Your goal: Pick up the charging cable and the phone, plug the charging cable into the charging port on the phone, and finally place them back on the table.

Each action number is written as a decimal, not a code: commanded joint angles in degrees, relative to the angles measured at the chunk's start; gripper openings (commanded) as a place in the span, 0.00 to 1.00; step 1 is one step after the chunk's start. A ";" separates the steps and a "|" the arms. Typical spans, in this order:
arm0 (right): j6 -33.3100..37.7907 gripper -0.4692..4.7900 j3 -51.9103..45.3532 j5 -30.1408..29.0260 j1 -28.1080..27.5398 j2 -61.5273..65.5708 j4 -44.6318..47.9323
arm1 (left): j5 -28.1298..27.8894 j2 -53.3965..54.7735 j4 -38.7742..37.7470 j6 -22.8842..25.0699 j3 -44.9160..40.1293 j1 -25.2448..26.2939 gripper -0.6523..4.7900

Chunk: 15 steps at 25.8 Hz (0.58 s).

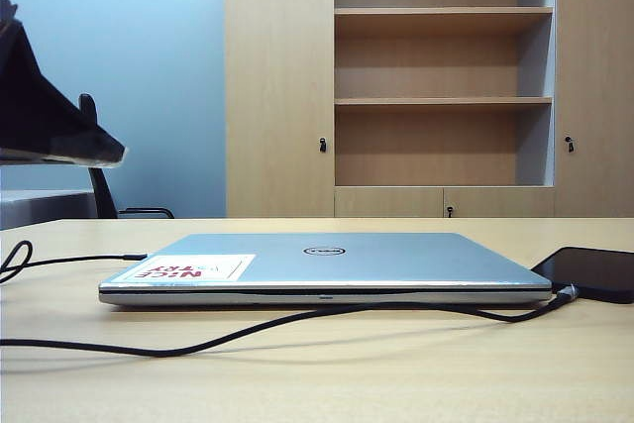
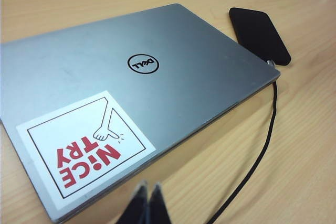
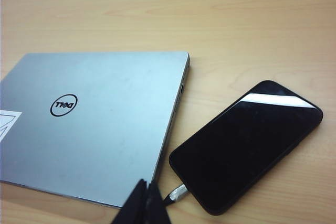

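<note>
The black phone (image 3: pixel 247 145) lies flat on the table (image 3: pixel 252 30) beside the laptop's right side, and shows too in the exterior view (image 1: pixel 592 269). The charging cable (image 1: pixel 248 329) snakes along the table in front of the laptop. Its silver plug (image 3: pixel 178 193) sits against the phone's end and seems to be inserted. My right gripper (image 3: pixel 147 184) hangs shut and empty above the laptop's corner, close to the plug. My left gripper (image 2: pixel 148 187) is nearly shut, over the table by the laptop's stickered corner, with the cable (image 2: pixel 257 150) to one side.
A closed silver Dell laptop (image 1: pixel 327 264) with a red-and-white sticker (image 2: pixel 86 148) fills the middle of the table. A black arm part (image 1: pixel 50 116) looms at the exterior view's upper left. A wooden shelf cabinet (image 1: pixel 436 76) and a chair stand behind the table.
</note>
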 commanded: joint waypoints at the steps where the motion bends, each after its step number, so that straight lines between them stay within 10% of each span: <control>1: 0.02 0.08 0.20 0.13 0.04 -0.11 1.05 | 0.20 -0.13 1.70 0.22 -0.28 0.04 0.11; 15: 0.02 0.08 0.20 0.13 0.04 -0.11 1.05 | 0.20 -7.56 8.37 0.20 -1.18 5.66 0.11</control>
